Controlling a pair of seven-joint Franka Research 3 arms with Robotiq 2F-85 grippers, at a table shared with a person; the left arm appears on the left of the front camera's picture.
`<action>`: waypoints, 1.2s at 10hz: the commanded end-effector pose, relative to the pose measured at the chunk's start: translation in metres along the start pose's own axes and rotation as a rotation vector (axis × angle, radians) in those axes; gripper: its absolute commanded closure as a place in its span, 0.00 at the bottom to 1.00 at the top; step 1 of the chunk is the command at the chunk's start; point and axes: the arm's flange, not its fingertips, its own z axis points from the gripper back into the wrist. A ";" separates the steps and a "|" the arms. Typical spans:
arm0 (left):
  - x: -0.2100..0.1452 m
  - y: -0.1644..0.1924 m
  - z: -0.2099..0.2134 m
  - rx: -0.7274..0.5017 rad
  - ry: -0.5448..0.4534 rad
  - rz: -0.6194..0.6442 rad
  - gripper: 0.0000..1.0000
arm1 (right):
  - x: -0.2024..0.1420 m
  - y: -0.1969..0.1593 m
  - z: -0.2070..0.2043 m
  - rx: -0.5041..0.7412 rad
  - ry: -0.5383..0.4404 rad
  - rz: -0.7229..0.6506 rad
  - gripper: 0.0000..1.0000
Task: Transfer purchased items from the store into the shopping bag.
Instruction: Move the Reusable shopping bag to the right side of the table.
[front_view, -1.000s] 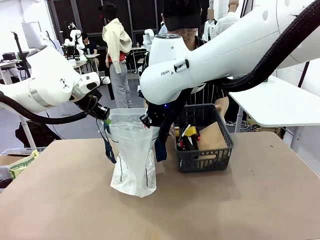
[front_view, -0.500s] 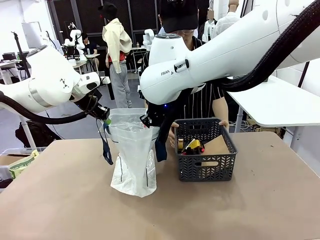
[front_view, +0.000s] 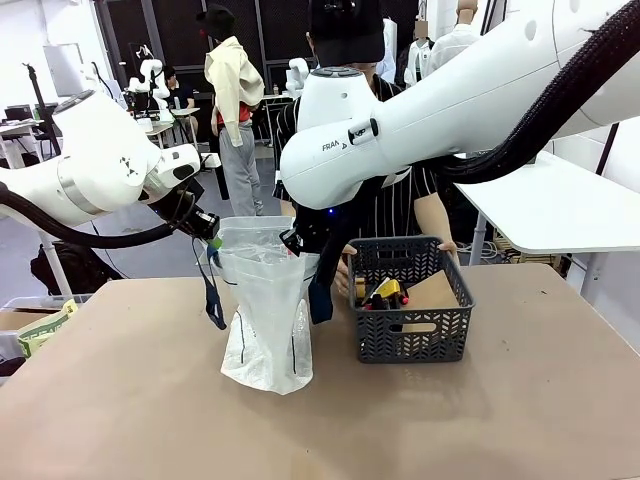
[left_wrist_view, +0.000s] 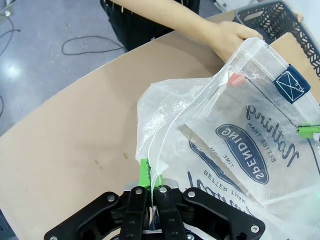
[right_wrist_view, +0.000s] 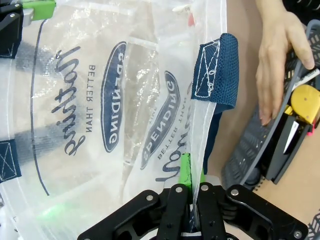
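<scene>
Front view: the shopping bag (front_view: 265, 320) is seen upright on the table (front_view: 130, 400), left of centre. Its mouth is held open from both sides — the left rim is pinched by the left gripper (front_view: 212, 238), the right rim by the right gripper (front_view: 294, 243). Just right of the bag the store (front_view: 410, 340) is set on the table, held by the person's hands (front_view: 344, 274) at its left side and far right corner. The purchased items (front_view: 384, 292) are seen inside it, a flat brown packet (front_view: 436, 292) leaning at the right.

Left wrist view: the jaws are shut tight on the bag's translucent edge, a green pad (left_wrist_view: 144, 173) pressed against the plastic. Beyond the bag, one of the person's hands is laid on the store's rim.

Right wrist view: the jaws are closed on the bag's edge below a navy strap patch (right_wrist_view: 214, 70) — the dark lettering is seen running sideways. A yellow piece (right_wrist_view: 306, 102) is glimpsed in the store, beside the person's fingers.
</scene>
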 end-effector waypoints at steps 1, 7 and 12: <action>0.000 0.001 0.000 0.001 0.000 0.001 1.00 | -0.002 0.000 -0.001 -0.001 0.000 0.000 1.00; 0.000 0.001 0.000 0.001 0.000 0.001 1.00 | -0.002 0.000 -0.001 -0.001 0.000 0.000 1.00; 0.000 0.001 0.000 0.001 0.000 0.001 1.00 | -0.002 0.000 -0.001 -0.001 0.000 0.000 1.00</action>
